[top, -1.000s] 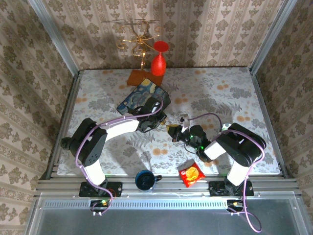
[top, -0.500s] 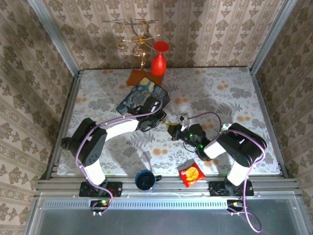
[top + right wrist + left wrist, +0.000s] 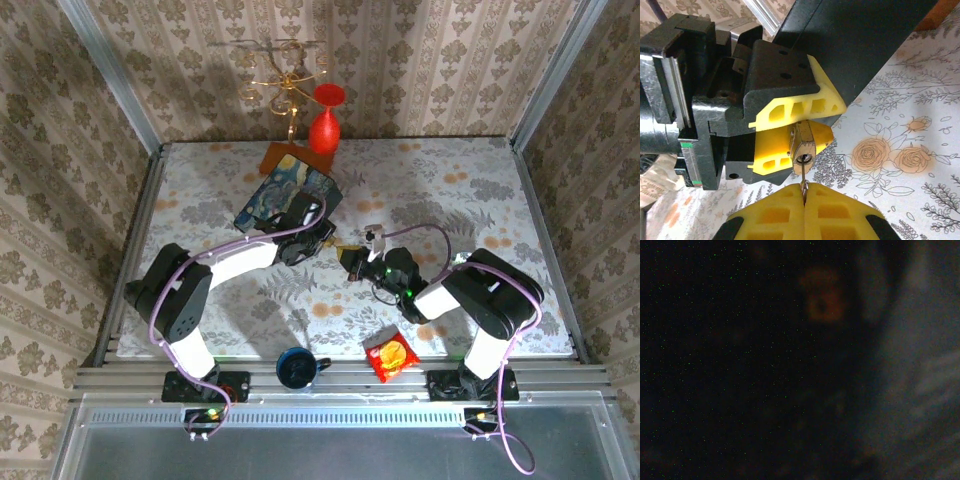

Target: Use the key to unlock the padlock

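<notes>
The tiny brass padlock [image 3: 802, 144] hangs between the yellow fingers [image 3: 800, 107] of my left gripper [image 3: 810, 131], which is shut on its body. A thin silver key [image 3: 803, 172] sits in the keyhole on the padlock's underside. My right gripper [image 3: 803, 192] is shut on the key's ring end just below. From above, the left gripper [image 3: 325, 238] and right gripper [image 3: 352, 262] meet tip to tip beside the dark-blue painted box [image 3: 280, 192]. The left wrist view is dark, with a dim blurred orange shape [image 3: 824, 300].
A red vase [image 3: 323, 125] and a gold wire stand [image 3: 285, 80] are at the back wall, with a brown block [image 3: 278, 157] behind the box. A blue cup [image 3: 296, 368] and a red snack packet [image 3: 392, 355] lie near the front edge.
Both grippers, joined at the padlock, have shifted slightly up and toward the back wall. The box has moved a little to the left. Both grips are unchanged.
</notes>
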`<state>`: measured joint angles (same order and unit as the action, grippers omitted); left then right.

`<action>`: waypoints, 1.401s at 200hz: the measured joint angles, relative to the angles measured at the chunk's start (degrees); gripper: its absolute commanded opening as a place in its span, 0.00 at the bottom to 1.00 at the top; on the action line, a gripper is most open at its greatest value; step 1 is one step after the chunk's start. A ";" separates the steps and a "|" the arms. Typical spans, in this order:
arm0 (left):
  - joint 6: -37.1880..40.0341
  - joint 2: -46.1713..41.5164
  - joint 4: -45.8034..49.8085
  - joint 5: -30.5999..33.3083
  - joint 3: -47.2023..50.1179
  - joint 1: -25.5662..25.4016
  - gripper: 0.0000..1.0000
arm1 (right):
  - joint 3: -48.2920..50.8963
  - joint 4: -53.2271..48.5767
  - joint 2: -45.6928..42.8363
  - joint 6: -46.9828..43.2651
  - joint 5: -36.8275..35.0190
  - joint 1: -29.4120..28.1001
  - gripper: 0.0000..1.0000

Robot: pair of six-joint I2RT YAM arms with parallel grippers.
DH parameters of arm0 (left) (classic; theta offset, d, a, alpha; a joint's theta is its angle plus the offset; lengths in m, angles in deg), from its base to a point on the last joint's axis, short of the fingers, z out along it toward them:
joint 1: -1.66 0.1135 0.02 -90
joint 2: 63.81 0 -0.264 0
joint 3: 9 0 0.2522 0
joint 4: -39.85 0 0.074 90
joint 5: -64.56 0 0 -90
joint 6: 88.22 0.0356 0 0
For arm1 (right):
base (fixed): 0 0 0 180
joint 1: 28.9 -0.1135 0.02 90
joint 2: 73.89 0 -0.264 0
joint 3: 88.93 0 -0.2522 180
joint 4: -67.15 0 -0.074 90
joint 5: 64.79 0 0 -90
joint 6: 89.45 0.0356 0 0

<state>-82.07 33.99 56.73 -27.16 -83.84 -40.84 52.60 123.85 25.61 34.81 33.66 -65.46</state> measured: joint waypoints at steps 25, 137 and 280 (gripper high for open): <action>-0.66 -0.94 -0.15 -0.35 0.63 0.26 0.00 | -0.50 0.07 0.33 0.39 3.54 1.40 0.00; -2.93 -2.73 0.74 -0.22 1.27 0.72 0.00 | -1.55 0.09 0.37 1.73 7.04 2.34 0.00; -5.35 -4.96 0.24 -1.16 2.43 0.70 0.00 | -2.25 1.01 -0.37 1.92 13.46 5.81 0.00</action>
<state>-87.43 29.03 56.97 -28.31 -81.41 -40.14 50.35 124.85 25.24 36.73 47.13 -59.64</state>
